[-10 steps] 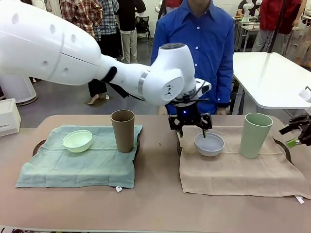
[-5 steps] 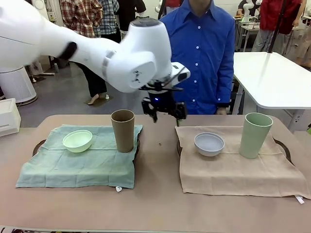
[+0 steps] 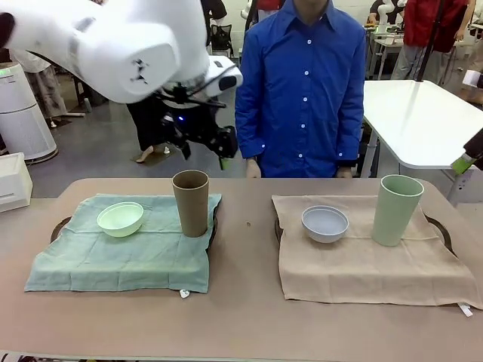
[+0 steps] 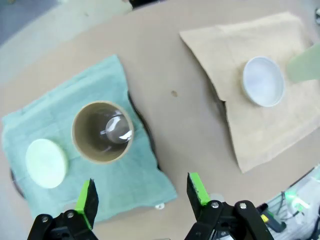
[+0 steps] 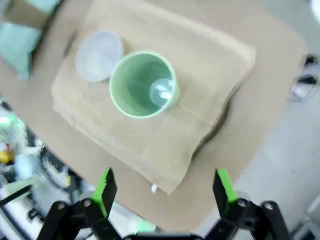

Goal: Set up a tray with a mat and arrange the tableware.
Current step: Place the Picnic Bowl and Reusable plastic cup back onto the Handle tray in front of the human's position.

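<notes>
Two mats cover dark trays. On the green mat [image 3: 121, 253] stand a mint green bowl [image 3: 120, 219] and a brown cup [image 3: 191, 202]. The beige mat [image 3: 370, 264] carries a pale blue-white bowl [image 3: 325, 223] and a pale green cup [image 3: 397, 210]. My left gripper [image 3: 204, 151] hangs open and empty, high above and in front of the brown cup [image 4: 102, 131]; its own view also holds the mint bowl [image 4: 46, 163] and the white bowl [image 4: 263, 81]. My right gripper [image 5: 163, 187] is open, high up to the right of the green cup [image 5: 143, 84] and bowl [image 5: 99, 48]; a green pad [image 3: 462, 163] shows at the right edge.
A person in a blue shirt [image 3: 302, 83] stands at the far side, hands low behind the table edge. The tray rims [image 3: 57, 228] [image 3: 445, 230] peek out under the mats. Bare tabletop [image 3: 245, 249] separates the two trays. A white box [image 3: 13, 181] sits far left.
My left gripper rose from the blue-white bowl, leaving it on the beige mat, and swung left and up to above and in front of the brown cup. My right gripper drew up toward the right edge.
</notes>
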Controlling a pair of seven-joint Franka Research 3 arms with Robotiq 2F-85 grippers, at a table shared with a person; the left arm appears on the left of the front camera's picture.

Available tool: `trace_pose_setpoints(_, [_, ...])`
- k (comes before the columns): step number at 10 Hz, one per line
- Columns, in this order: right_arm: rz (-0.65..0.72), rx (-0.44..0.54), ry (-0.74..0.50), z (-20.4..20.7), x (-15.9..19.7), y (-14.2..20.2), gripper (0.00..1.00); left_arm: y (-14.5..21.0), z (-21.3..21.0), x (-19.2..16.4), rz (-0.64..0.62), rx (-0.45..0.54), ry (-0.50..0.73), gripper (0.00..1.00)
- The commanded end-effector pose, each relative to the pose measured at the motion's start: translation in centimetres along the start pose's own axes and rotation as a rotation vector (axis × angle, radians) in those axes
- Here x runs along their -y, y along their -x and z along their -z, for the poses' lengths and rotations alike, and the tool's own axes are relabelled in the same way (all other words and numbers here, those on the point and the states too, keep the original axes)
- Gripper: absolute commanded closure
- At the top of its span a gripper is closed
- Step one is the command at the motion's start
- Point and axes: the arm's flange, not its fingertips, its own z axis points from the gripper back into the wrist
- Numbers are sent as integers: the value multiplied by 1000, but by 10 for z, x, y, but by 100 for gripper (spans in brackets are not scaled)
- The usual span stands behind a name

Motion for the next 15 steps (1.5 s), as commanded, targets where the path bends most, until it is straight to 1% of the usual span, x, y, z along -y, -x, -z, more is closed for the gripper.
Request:
trace_pose_setpoints(1, [97, -99, 178, 0, -37, 12, 0, 12, -10, -11, -8, 29, -58, 7])
trace_pose_setpoints(2, [119, -88, 183, -3, -42, 13, 0, 16, -14, -11, -25, 32, -56, 7])
trace_pose_setpoints(3, [41, -27, 101, -9, -20, 3, 0, 4, -13, -9, -13, 12, -18, 7])
trace_pose_setpoints(15, [41, -27, 101, -9, -20, 3, 0, 4, -13, -9, -13, 12, -18, 7])
